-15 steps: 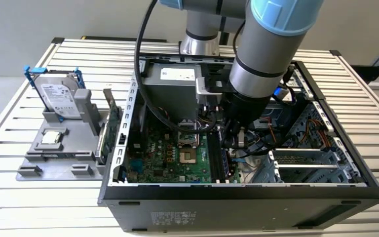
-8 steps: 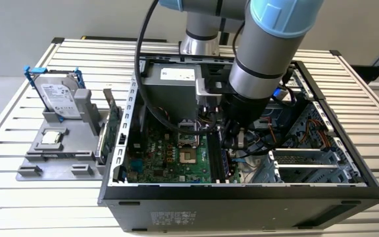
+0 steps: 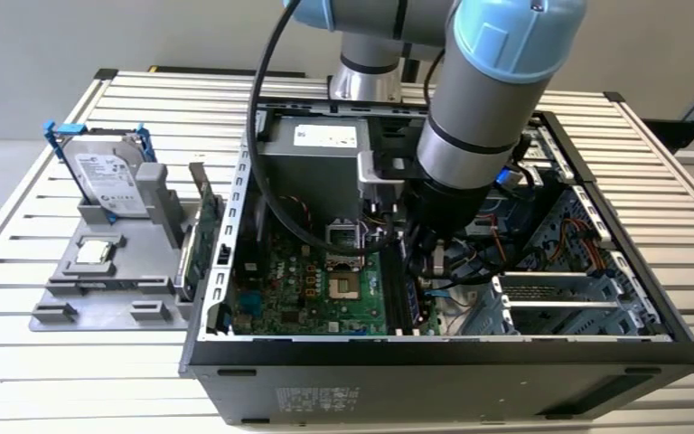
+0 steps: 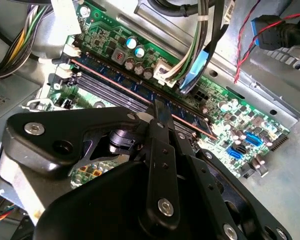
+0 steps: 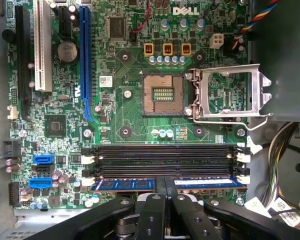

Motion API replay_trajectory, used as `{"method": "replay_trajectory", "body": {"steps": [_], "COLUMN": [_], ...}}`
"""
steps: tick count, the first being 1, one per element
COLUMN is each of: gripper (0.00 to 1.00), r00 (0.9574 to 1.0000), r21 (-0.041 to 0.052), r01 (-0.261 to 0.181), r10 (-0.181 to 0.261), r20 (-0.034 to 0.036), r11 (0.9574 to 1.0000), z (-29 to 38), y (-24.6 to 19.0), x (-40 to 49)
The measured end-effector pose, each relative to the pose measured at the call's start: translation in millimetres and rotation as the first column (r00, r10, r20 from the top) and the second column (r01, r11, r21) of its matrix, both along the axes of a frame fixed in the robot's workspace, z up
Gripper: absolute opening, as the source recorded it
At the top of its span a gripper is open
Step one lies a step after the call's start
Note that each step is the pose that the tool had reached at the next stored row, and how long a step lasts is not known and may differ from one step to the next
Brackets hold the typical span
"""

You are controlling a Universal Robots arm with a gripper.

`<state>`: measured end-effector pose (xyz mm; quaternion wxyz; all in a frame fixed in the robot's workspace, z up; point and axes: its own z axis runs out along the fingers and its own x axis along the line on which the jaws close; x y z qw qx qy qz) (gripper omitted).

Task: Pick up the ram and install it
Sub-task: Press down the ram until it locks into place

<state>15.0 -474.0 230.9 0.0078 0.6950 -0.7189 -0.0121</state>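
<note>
Silver slatted metal table [image 3: 70,362] carries a black open-sided computer case [image 3: 444,362] lying on its side, with a grey moulded holder tray [image 3: 106,280] just beside it on the exterior view's left. A light-blue and grey robot arm [image 3: 492,90] reaches down into the case from above. Inside lies a green motherboard [image 5: 125,115] with an open silver processor socket frame [image 5: 230,95] and 4 long black memory slots [image 5: 165,157] side by side. On the tray stand a silver hard drive with blue rails [image 3: 106,176] and a green expansion card [image 3: 206,226] set on edge. The black gripper [image 5: 165,186] hangs directly over the outermost slot. Its 2 fingers [image 5: 157,212] are pressed close together, pinching the upper edge of the ram [image 5: 122,184], a long thin bluish circuit-board stick. The ram sits lengthwise in that outermost slot, between white end latches [image 5: 242,179], parallel to the 3 bare slots; in the second wrist view its copper-coloured edge [image 4: 115,79] runs along the slot beneath the fingers.
</note>
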Motion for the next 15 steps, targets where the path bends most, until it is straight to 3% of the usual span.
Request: {"method": "replay_trajectory", "body": {"steps": [11,15], "gripper": [0.00,0.00], "r00": [1.0000,1.0000], "r21": [0.0014,0.0007], "r01": [0.000,0.000], "r10": [0.000,0.000], "r20": [0.0000,-0.0001], "r11": [1.0000,1.0000], "z": [-11.2,-11.9], "y": [0.3,0.2], "x": [-0.1,0.0]}}
